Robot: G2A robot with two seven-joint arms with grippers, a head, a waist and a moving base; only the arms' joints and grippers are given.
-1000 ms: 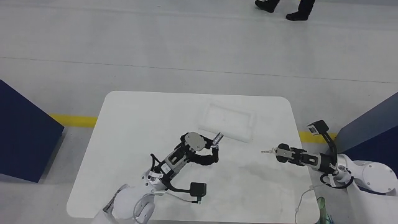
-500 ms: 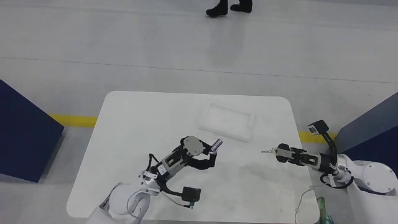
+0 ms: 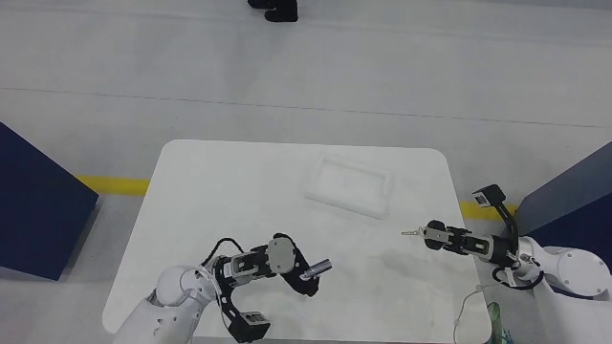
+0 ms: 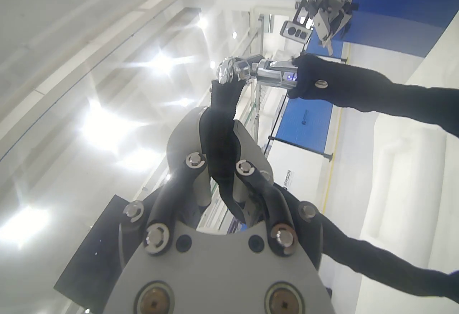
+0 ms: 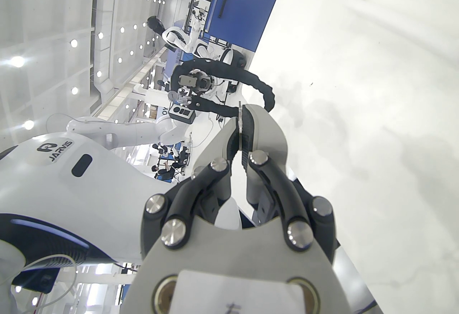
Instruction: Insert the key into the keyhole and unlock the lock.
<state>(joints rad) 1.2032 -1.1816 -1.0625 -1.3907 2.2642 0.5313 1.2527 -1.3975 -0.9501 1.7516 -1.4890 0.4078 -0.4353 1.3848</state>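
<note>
Holding position over the near part of the white round-cornered counter (image 3: pixel 191 210), the left pincer (image 3: pixel 308 275) has a chrome-plated metal padlock (image 4: pixel 274 75) clamped between its black fingers. Both fingers bear on one narrow end of it, so the jaws stand almost shut. The padlock lies roughly level and clear of the counter surface, with its free end pointing right.

Farther back and to the right, near the counter's right edge, the right pincer (image 3: pixel 423 233) is closed almost fully on a thin flat silver metal key (image 5: pixel 239 116). The key's bow is pinched between the pads and its blade projects left. Key and padlock are well apart, and the key is not in the keyhole.

Beyond both, toward the far edge, a shallow clear rectangular plastic tray (image 3: pixel 349 188) rests flat on the counter, apart from both arms.
</note>
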